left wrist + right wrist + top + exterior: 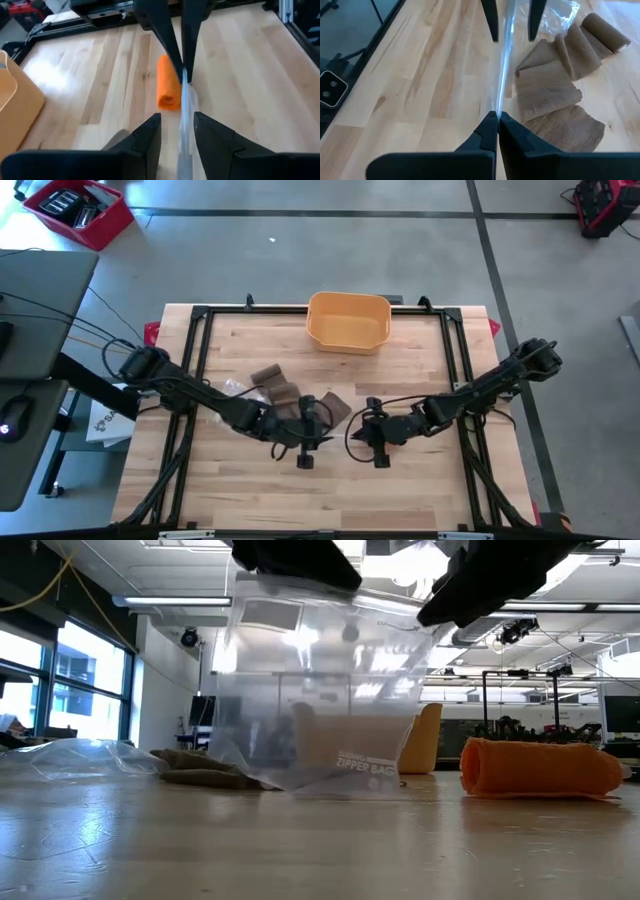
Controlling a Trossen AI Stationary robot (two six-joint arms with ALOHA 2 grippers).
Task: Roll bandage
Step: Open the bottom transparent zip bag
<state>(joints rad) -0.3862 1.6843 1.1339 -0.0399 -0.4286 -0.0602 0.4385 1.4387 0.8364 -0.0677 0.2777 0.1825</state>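
A clear zipper bag [320, 690] hangs upright between my two grippers, above the middle of the table. My right gripper [497, 120] is shut on its top edge. My left gripper [177, 135] is open, one finger on each side of that same edge [184, 115], a little apart from it. A brown bandage [555, 90] lies unrolled and flat on the table beyond the bag, one end still rolled [605, 30]. An orange rolled bandage [169, 82] lies on its side on the table below my right arm. My right gripper pinches the bag's top edge [501, 102] between its two fingers. The fingers come from the table's right, slanting down, in line with the edge. The bag hangs below them, upright, with its bottom [330, 785] on the table.
A yellow basket [348, 320] stands at the far middle of the table. A second clear plastic bag [70, 755] lies crumpled to the left of the brown bandage. Black frame rails [195, 360] run along the table's sides. Bare wood lies along the near edge.
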